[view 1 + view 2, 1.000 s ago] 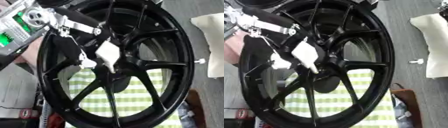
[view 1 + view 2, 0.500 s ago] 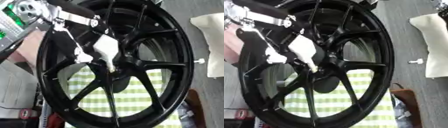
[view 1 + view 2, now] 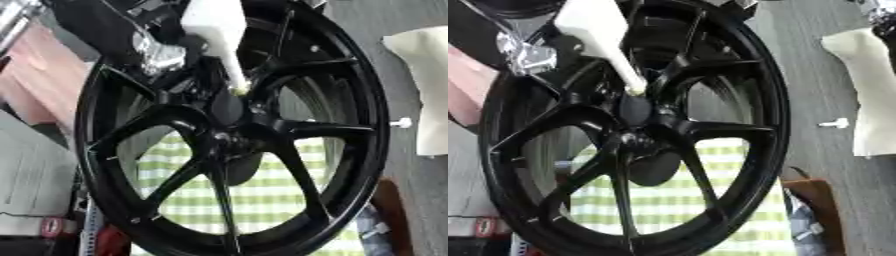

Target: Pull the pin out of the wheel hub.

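Note:
A black spoked wheel hub (image 3: 350,130) stands on edge and fills both views. My left hand (image 3: 214,25) comes in from the upper left, and its silver joint (image 3: 162,55) shows beside a spoke. A white tapered part of the hand narrows to a yellowish tip (image 3: 238,91) just above the dark centre boss (image 3: 223,112). Whether that tip is a pin, or touches one, I cannot make out. A small white peg (image 3: 401,122) lies on the grey floor right of the rim. A bit of my right hand shows at the upper right corner of the right eye view.
A green and white checked cloth (image 3: 262,200) lies behind the spokes. A white bag or cloth (image 3: 424,85) sits at the right edge. A brown thing (image 3: 815,210) stands at the lower right, and a pinkish surface (image 3: 35,75) at the left.
My left hand has risen, so its white part now sits higher and looks larger, with the tip above the boss instead of at it. The wheel has stayed put.

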`<state>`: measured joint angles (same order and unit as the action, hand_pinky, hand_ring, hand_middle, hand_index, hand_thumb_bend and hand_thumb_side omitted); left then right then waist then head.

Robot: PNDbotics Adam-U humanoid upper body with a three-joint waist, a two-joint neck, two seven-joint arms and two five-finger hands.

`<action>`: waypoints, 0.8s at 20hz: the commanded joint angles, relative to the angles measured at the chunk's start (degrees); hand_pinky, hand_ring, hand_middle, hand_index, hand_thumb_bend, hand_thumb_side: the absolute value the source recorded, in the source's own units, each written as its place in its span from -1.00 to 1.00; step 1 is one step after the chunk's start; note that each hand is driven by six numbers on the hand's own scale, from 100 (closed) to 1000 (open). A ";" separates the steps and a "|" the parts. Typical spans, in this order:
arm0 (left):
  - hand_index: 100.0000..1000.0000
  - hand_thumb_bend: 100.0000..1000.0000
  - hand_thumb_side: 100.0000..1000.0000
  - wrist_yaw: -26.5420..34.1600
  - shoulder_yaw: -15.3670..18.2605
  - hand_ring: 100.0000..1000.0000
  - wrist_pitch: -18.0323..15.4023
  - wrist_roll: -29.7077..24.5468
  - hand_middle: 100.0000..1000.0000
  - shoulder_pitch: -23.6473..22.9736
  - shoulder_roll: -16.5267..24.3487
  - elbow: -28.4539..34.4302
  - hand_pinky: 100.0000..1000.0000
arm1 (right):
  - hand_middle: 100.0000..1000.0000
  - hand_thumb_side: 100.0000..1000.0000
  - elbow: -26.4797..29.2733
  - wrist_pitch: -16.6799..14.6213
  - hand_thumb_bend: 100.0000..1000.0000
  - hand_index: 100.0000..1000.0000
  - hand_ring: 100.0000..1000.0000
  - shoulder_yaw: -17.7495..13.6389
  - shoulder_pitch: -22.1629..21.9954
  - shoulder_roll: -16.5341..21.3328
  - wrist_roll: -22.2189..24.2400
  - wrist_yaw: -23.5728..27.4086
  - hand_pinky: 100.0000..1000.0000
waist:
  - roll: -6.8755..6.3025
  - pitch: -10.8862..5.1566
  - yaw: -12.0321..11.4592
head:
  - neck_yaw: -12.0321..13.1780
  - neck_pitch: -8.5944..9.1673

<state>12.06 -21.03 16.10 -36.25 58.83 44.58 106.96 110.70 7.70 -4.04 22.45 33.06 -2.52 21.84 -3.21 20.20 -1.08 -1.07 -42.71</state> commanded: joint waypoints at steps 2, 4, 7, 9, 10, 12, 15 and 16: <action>-0.34 -1.00 -0.64 4.36 9.37 -0.21 -0.26 5.78 -0.58 -2.05 5.36 0.26 0.42 | -0.09 -0.55 0.56 -0.32 -0.63 0.17 0.34 -1.16 -0.18 1.97 -0.65 -0.05 0.75 | 0.28 -1.93 -0.83 | -1.08 -0.15; -0.34 -1.00 -0.64 5.39 13.58 -0.21 -1.24 9.73 -0.58 -5.98 9.46 -0.85 0.42 | -0.09 -0.56 0.64 -0.54 -0.63 0.17 0.34 -1.51 -0.46 2.24 -1.01 -0.18 0.75 | 0.38 -1.99 -1.32 | -1.50 -0.02; -0.34 -1.00 -0.64 6.61 17.50 -0.21 -2.68 14.08 -0.58 -11.05 13.77 -1.30 0.42 | -0.09 -0.56 0.77 -0.72 -0.63 0.17 0.34 -1.75 -0.63 2.39 -1.36 -0.28 0.75 | 0.53 -1.98 -1.60 | -1.69 0.20; -0.34 -1.00 -0.63 6.47 23.13 -0.21 -3.74 18.84 -0.58 -16.96 18.03 -2.76 0.42 | -0.09 -0.56 0.84 -0.92 -0.63 0.17 0.34 -2.16 -0.99 2.52 -1.74 -0.40 0.75 | 1.00 -2.01 -2.58 | -2.34 0.49; -0.34 -1.00 -0.62 7.48 25.64 -0.22 -4.51 21.19 -0.58 -19.60 19.46 -3.43 0.42 | -0.09 -0.56 0.88 -0.99 -0.63 0.17 0.34 -2.28 -1.08 2.52 -1.89 -0.43 0.75 | 1.16 -2.02 -2.92 | -2.49 0.57; -0.34 -1.00 -0.62 9.51 29.56 -0.22 -5.69 25.27 -0.58 -24.23 21.69 -5.16 0.42 | -0.09 -0.56 0.93 -1.08 -0.63 0.17 0.34 -2.48 -1.24 2.49 -2.14 -0.47 0.75 | 1.41 -1.99 -3.62 | -2.83 0.76; -0.33 -1.00 -0.63 9.85 32.80 -0.21 -6.58 29.03 -0.58 -30.53 22.91 -7.84 0.42 | -0.09 -0.57 0.93 -1.15 -0.63 0.17 0.34 -2.77 -1.40 2.32 -2.46 -0.47 0.75 | 1.76 -1.86 -4.61 | -3.32 1.35; -0.33 -1.00 -0.63 9.26 33.55 -0.21 -6.74 29.89 -0.58 -32.50 22.71 -8.62 0.42 | -0.08 -0.57 0.95 -1.16 -0.63 0.17 0.34 -2.84 -1.38 2.20 -2.53 -0.44 0.75 | 1.90 -1.79 -4.87 | -3.42 1.59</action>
<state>21.37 10.17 9.72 -7.96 26.26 64.22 99.09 110.72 6.59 -6.05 20.62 33.74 -4.68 21.56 -1.38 19.72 -6.00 -4.23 -42.02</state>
